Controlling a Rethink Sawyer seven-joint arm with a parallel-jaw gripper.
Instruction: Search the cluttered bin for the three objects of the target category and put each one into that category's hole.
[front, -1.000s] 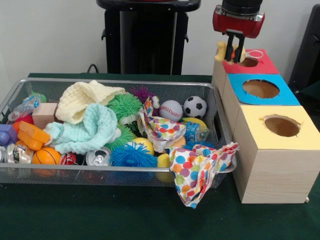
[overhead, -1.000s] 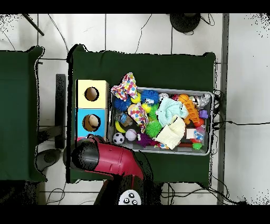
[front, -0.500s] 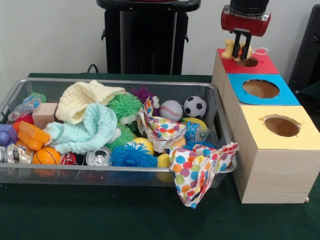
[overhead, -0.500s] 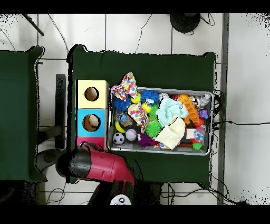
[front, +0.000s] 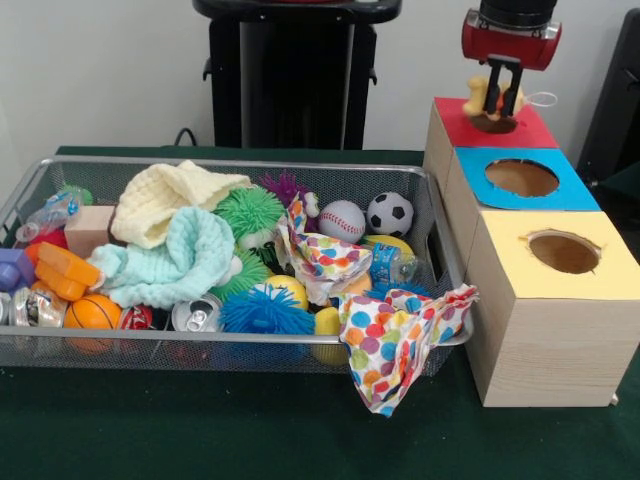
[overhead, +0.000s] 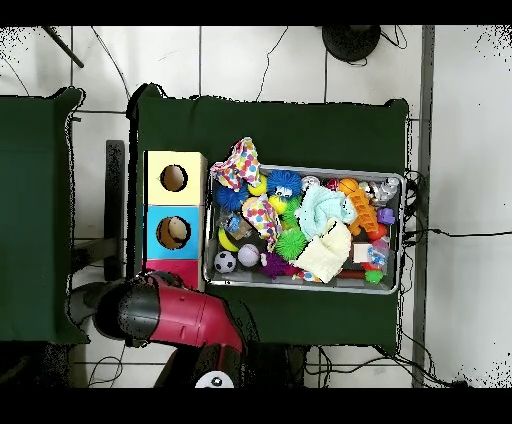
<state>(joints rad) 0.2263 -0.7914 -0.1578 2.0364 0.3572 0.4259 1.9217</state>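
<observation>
My gripper (front: 503, 100) hangs over the red-topped box (front: 533, 130), just above its hole (front: 493, 124). It is shut on a small yellow toy (front: 480, 96) with a white loop (front: 543, 99) sticking out to the right. In the overhead view the red arm (overhead: 160, 312) covers the gripper and most of the red box. The wire bin (front: 240, 163) holds cloths, spiky balls, a baseball (front: 342, 220), a soccer ball (front: 390, 212), cans and blocks.
The blue-topped box (front: 575, 190) and the yellow-topped box (front: 610, 260) stand in a row in front of the red one, right of the bin. A polka-dot cloth (front: 400, 335) hangs over the bin's front right corner. A black pedestal (front: 295, 75) rises behind the bin.
The gripper has carried the yellow toy rightward and slightly up, from the red box's left edge to above its hole. In the overhead view the arm has swung left.
</observation>
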